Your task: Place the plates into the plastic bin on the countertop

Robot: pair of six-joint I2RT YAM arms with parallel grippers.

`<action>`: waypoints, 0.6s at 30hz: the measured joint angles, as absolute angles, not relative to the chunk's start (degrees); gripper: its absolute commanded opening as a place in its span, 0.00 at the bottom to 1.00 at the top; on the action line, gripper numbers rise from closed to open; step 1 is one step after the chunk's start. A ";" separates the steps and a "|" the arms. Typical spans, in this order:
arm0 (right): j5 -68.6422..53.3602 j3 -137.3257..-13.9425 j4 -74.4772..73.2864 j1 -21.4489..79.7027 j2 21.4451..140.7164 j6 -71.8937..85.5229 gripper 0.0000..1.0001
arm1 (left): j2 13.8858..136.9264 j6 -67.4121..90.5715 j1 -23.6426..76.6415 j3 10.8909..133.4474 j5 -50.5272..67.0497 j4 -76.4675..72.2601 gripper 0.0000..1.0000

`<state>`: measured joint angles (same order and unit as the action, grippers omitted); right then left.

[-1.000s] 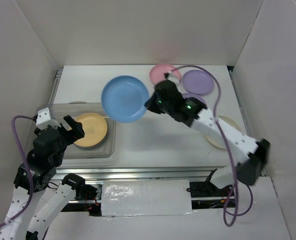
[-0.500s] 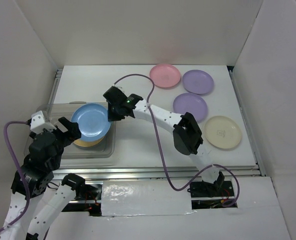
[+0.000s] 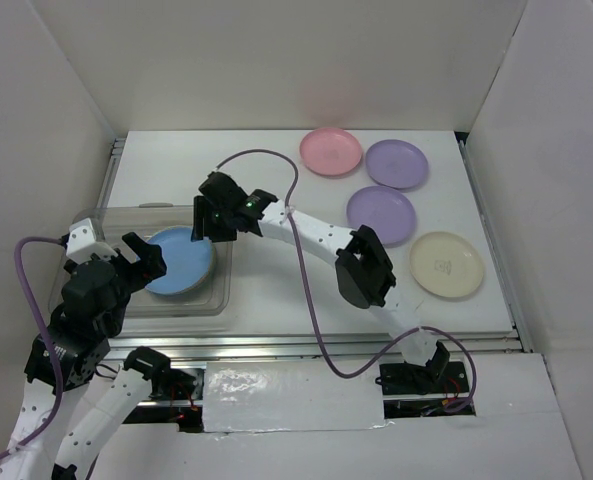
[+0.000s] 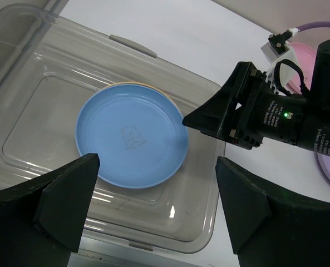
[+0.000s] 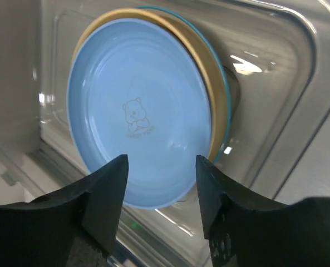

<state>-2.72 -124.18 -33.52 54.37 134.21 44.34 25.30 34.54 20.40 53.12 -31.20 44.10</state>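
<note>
One more plate is down: the blue plate (image 3: pixel 179 261), carried high over the middle of the surface (image 3: pixel 261 285) a second ago and tilted over the bin (image 3: pixel 146 212) half a second ago, now lies flat inside it.

- Blue plate rests face up on the yellow-orange plate (image 5: pixel 212 105), slightly off-centre, so the lower rim shows along one side.
- Thin teal-green edge (image 5: pixel 226 105) shows beneath the yellow-orange rim. Cannot tell what it belongs to.
- Right pincer (image 5: pixel 160 183): fingers spread, nothing between them, hanging over the bin's right side above the blue plate. Release looks complete.
- Left pincer (image 4: pixel 156 189): spread wide, empty, hovering over the bin's near side.

Judgement: at least two plates are binned and the stack sits level, with room above it.

Outside the bin, on the right part of the surface:
- pink plate (image 3: pixel 330 151) at the back
- purple plate (image 3: pixel 396 164) just beside it
- second purple plate (image 3: pixel 381 214) nearer
- cream plate (image 3: pixel 446 264) nearest the front right

Four are left to move. The right arm reaches across from its base and would have to swing back for them.
</note>
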 measured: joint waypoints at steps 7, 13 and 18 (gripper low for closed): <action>1.13 -113.82 -29.95 54.98 124.38 43.53 1.00 | 25.26 34.50 20.40 53.12 -31.05 44.07 0.99; 9.74 -96.55 -29.21 51.35 96.12 43.22 1.00 | 24.88 32.73 20.40 52.90 -26.61 41.60 0.99; 19.51 -78.65 -30.83 39.11 67.57 45.12 1.00 | 37.12 33.67 20.34 54.04 -14.72 37.67 0.99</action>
